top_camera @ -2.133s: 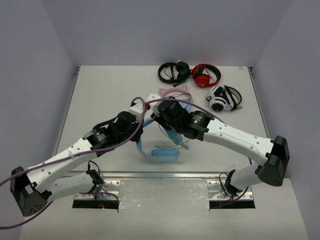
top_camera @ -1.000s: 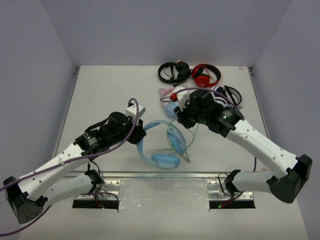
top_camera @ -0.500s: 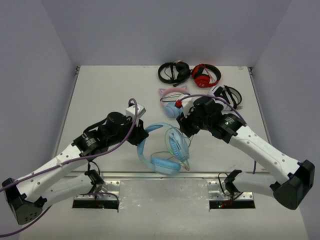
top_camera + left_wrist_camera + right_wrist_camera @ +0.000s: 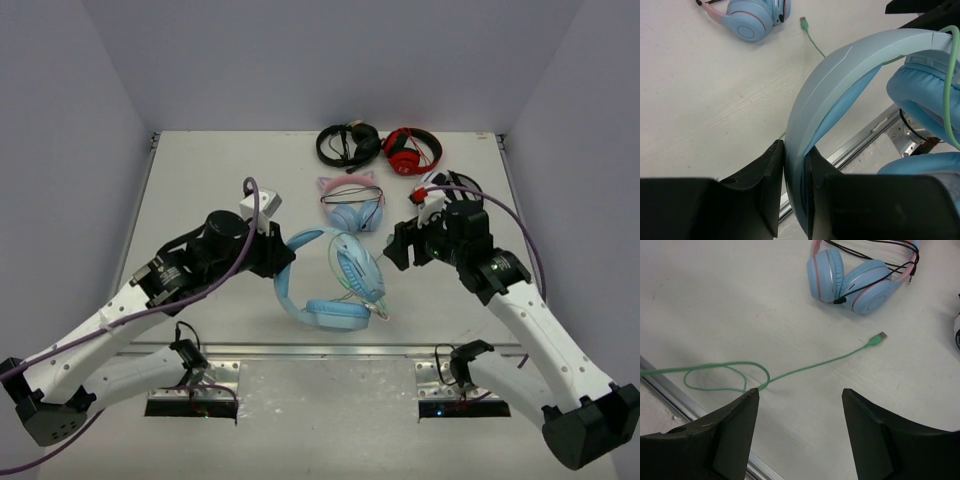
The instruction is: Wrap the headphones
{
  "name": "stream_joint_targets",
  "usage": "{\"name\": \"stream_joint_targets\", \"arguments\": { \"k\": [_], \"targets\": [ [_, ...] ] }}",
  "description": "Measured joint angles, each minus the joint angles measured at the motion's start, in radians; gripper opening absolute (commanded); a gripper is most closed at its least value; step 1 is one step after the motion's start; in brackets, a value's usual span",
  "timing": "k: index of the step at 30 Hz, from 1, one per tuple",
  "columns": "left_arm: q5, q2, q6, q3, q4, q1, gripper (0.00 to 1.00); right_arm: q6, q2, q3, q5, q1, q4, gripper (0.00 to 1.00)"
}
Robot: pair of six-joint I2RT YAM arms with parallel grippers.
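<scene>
We count five sets: left gripper (image 4: 794,155) clamped on the headphones (image 4: 330,315) headband; right gripper (image 4: 800,392) wide open, empty, beside them; four other headsets (image 4: 350,207) beyond.

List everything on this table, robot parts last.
light blue headphones: one, light blue, centre of the table toward the near edge
green cable: one, pale green, draped over those headphones, plug end lying free on the table
cat-ear headphones: one, pink and blue, behind the light blue pair
black headphones: one, black, far edge
red headphones: one, red and black, far edge, beside the black pair
table: one, off-white
left gripper: black, shut on the light blue headband
right gripper: black, open, empty, over the cable
</scene>
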Motion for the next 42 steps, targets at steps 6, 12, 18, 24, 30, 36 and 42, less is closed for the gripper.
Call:
{"name": "stream_joint_targets", "arguments": {
  "k": [6,12,18,24,30,36,42],
  "targets": [
    [-0.065,0.031,-0.07,0.105,-0.084,0.0,0.0,0.031,-0.133,-0.074,-0.138,-0.078,0.072,0.69],
    [-0.138,0.035,-0.155,0.168,-0.163,0.0,0.0,0.049,-0.177,-0.138,-0.339,-0.08,0.212,0.78],
    [-0.148,0.027,-0.215,0.228,-0.206,0.0,0.0,0.117,-0.084,-0.219,-0.448,-0.08,0.4,0.84],
    [-0.125,0.021,-0.253,0.252,-0.211,0.0,0.0,0.172,0.063,-0.21,-0.491,-0.043,0.557,0.82],
    [-0.113,0.016,-0.295,0.253,-0.212,0.0,0.0,0.18,0.198,-0.172,-0.447,0.013,0.671,0.73],
    [-0.098,0.008,-0.33,0.286,-0.212,0.0,0.0,0.177,0.346,-0.137,-0.385,0.088,0.745,0.53],
    [-0.091,-0.001,-0.356,0.296,-0.173,0.0,0.0,0.229,0.39,-0.148,-0.377,0.122,0.856,0.01]
  ]
}}
